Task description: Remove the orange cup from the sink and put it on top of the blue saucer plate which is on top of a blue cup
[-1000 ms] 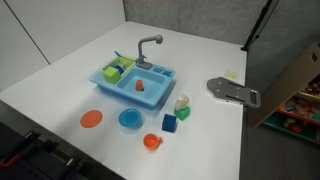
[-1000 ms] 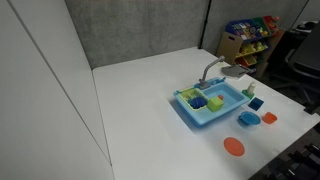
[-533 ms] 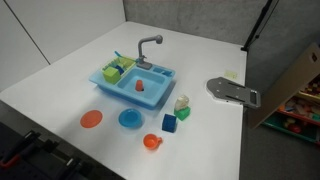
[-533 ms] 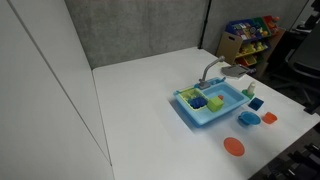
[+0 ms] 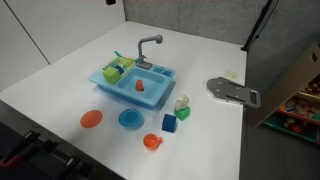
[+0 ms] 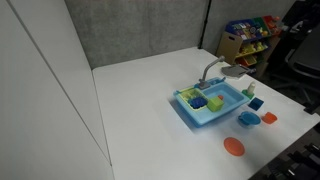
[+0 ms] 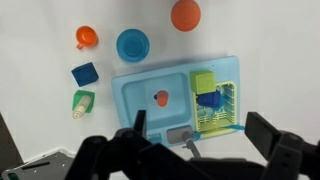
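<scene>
Lying in the main basin of the sink [image 7: 135, 105], the orange cup [image 7: 160, 98] is seen near the basin's middle, apart from its walls. A grey faucet [image 7: 185, 135] is fixed at one long edge of the sink, and green items with a blue piece are held in the side compartment [image 7: 215, 100]. The sink is set on a white surface [image 5: 70, 70].

The blue saucer plate [image 7: 132, 44] is found on the surface just outside the sink, well apart from the orange cup; whether anything lies beneath it cannot be told. An orange plate [image 7: 185, 14] is placed near it on one side. A second orange cup-like piece [image 7: 86, 38] and a blue block [image 7: 84, 74] are placed on the other.

The hand [image 7: 200, 128] is shown mainly in the wrist view, above the faucet side of the sink. Its dark fingers [image 7: 139, 122] are spread wide apart, and nothing is held between them.
</scene>
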Controlling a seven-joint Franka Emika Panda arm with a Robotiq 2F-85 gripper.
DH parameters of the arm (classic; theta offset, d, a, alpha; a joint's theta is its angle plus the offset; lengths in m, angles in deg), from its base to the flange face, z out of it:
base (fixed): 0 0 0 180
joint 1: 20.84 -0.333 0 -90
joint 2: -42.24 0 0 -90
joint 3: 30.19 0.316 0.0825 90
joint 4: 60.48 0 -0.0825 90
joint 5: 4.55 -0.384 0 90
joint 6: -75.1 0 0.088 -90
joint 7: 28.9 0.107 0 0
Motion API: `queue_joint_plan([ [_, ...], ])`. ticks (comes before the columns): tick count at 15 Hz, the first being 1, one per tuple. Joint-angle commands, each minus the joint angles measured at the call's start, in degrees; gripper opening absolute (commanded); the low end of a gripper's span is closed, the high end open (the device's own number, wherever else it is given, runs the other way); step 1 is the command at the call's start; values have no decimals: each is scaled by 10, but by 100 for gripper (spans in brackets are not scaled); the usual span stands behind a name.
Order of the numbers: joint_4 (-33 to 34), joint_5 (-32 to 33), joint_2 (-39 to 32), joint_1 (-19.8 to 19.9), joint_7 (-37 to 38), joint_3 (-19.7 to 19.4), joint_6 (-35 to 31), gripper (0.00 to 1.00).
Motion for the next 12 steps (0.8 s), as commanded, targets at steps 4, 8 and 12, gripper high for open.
queue_joint_plan([
  [4, 40, -44, -119, -1, -32, 2, -50, 100],
  [8, 50, -49, -181, 1, -33, 10, -97, 100],
  [12, 64, -47, -246, 5, -27, 19, -146, 100],
])
